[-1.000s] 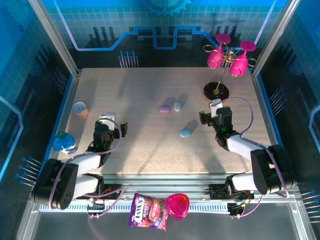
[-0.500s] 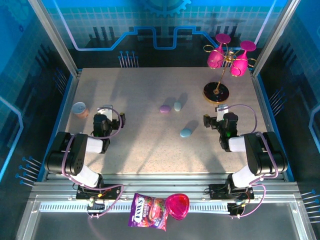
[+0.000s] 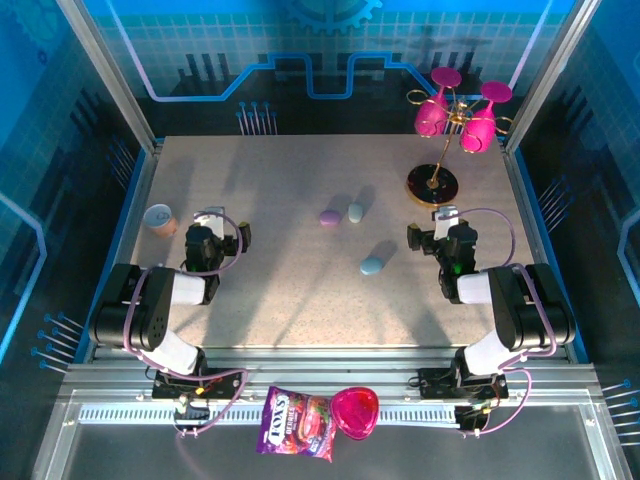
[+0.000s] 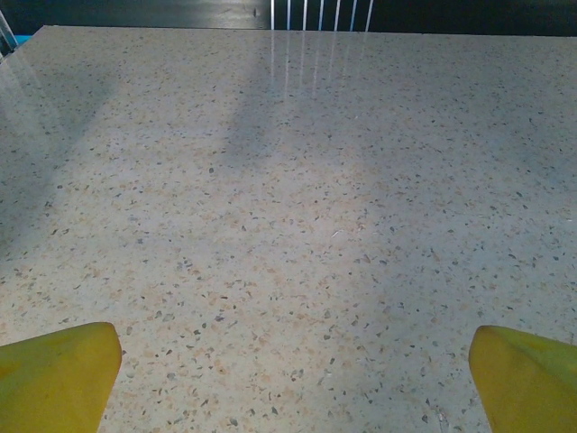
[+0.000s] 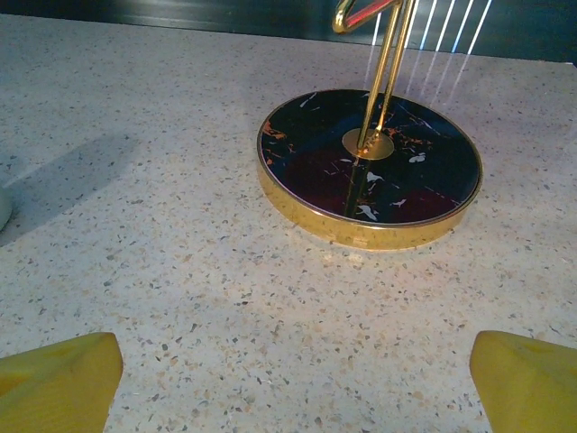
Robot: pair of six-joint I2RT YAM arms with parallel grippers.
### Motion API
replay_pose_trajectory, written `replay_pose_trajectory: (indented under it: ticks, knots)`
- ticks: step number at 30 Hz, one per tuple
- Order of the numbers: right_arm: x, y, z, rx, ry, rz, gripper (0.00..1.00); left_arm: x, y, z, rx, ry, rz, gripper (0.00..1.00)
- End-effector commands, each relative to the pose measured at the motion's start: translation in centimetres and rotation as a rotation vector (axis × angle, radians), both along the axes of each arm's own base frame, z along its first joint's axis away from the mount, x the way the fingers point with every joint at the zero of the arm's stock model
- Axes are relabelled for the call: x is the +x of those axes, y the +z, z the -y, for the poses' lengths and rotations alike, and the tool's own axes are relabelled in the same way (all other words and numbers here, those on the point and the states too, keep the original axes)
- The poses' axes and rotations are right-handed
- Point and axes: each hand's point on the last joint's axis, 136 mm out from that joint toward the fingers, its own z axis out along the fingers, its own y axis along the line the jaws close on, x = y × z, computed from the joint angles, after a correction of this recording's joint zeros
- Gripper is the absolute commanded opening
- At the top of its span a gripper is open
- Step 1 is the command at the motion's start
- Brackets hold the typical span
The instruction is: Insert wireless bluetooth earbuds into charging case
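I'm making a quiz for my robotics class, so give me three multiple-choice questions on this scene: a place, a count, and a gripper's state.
1. Where does the light blue case lie relative to the purple case?
A) farther from the arms
B) nearer the arms and to the right
C) on top of it

2. How many pebble-shaped cases lie on the table?
A) one
B) five
C) three

3. How is the right gripper?
A) open and empty
B) shut on a case
C) shut and empty

Answers: B, it sits lower and rightward in the top view; C, one purple, one light blue and a pale grey case; A, its yellow fingers stand far apart over bare table.
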Motion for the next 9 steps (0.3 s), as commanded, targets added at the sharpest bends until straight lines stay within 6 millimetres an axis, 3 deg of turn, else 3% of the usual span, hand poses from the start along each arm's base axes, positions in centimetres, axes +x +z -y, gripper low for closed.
replay_pose_trajectory:
  ticks: [1,9]
  knots:
    - [0.43,1.28,0.18,0.006,-0.017,0.051,1.00,0.69,1.10,0.07,-0.029,-0.003,0.035,0.99]
    - [0.48,1.31,0.08,-0.009,-0.024,0.051,1.00,0.64,1.08,0.08,-0.027,-0.004,0.036,0.99]
